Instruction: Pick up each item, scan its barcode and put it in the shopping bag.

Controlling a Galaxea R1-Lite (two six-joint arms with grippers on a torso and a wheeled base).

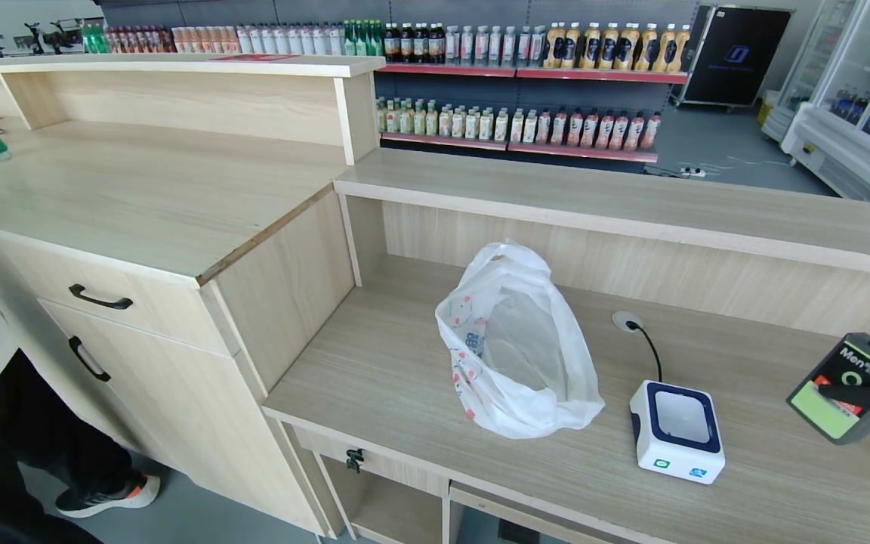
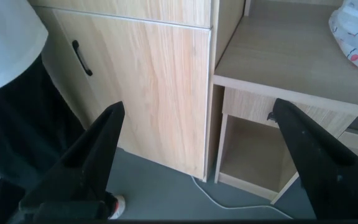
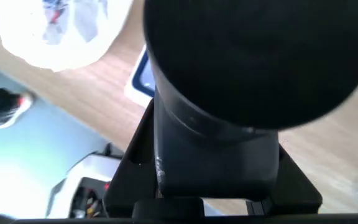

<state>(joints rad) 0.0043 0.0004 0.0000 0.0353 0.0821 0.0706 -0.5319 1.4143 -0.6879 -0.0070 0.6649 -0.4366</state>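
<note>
The black cap [image 3: 253, 56] is looming closest to the right wrist camera, because the right jaws are clamping the bottle [image 1: 850, 363] across its dark body and holding it tilted in the air over the right end of the table [image 1: 405, 363]. Its green label [image 1: 820, 412] is facing up toward the head camera. The scanner [image 1: 677, 431] is sitting on the table near the bottle, on its left, with its glass window turned upward. The tilt is probably meant to bring the barcode toward that window, though the barcode itself is not showing. The scanner's cable [image 1: 650, 347] is running back to a hole in the table.

The shopping bag [image 1: 514, 347] is standing just beside the scanner, on its left, with its mouth gaping up and toward the front (handy for dropping things in). The bottle is hanging well apart from the bag, so scanning seems to be the step in hand.

The left jaws are spread wide and gripping nothing. They are held up facing the cupboard door [image 2: 148, 87], above the table's level, likely parked out of the way while the right arm is working.
</note>
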